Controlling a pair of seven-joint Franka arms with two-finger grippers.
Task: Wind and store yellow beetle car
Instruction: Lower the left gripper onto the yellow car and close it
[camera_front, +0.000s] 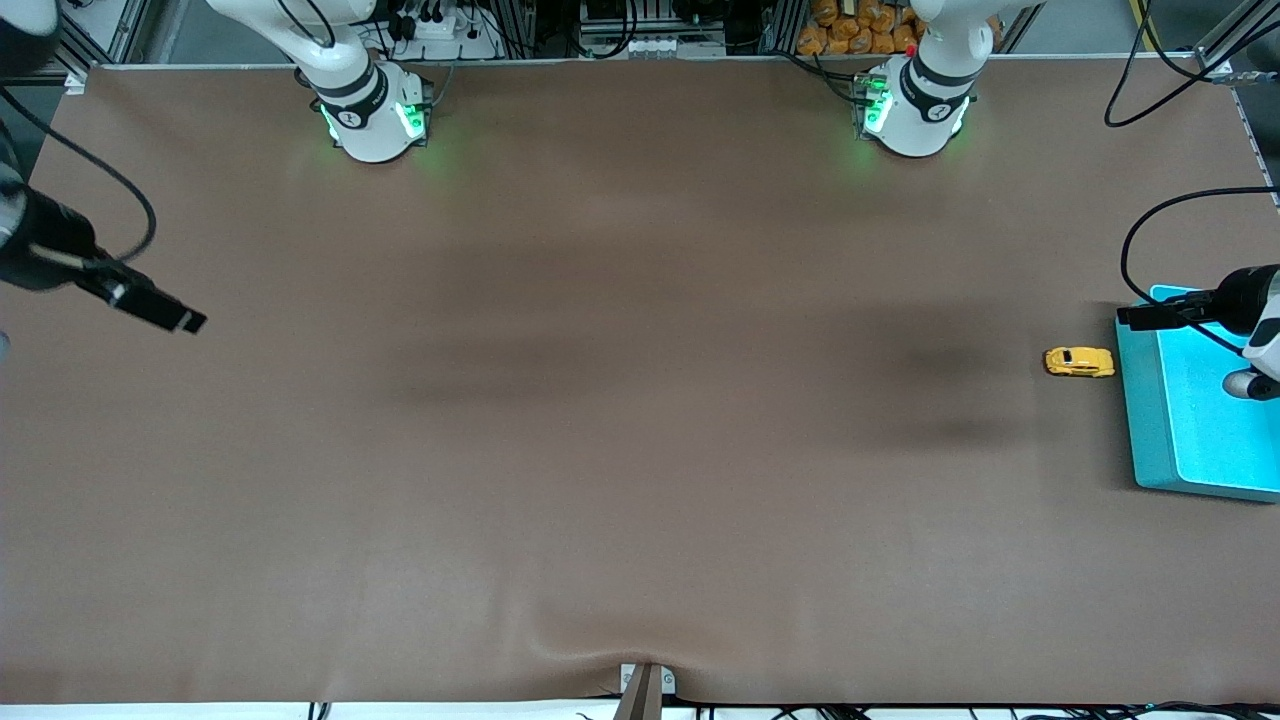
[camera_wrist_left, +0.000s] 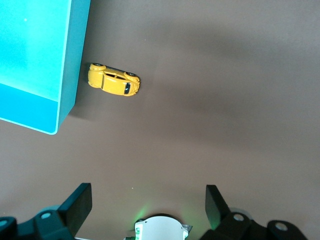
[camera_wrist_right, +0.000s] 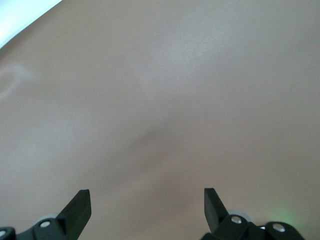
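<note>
A wide brown matte table surface (camera_front: 620, 400) fills the scene, with soft dark shadow patches across its middle and a slight wrinkle at its near edge. Along the far edge runs a grey metal frame rail (camera_front: 640, 58), with black cables and a white power strip (camera_front: 440, 25) past it. A pile of small orange objects (camera_front: 860, 28) sits there too. Lighting is even and overhead.

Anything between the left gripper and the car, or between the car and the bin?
Nothing visible. The left gripper, open, is up over the bin's edge; the car stands on its wheels on bare table just beside the bin wall. The right arm is moving at its own end.
</note>
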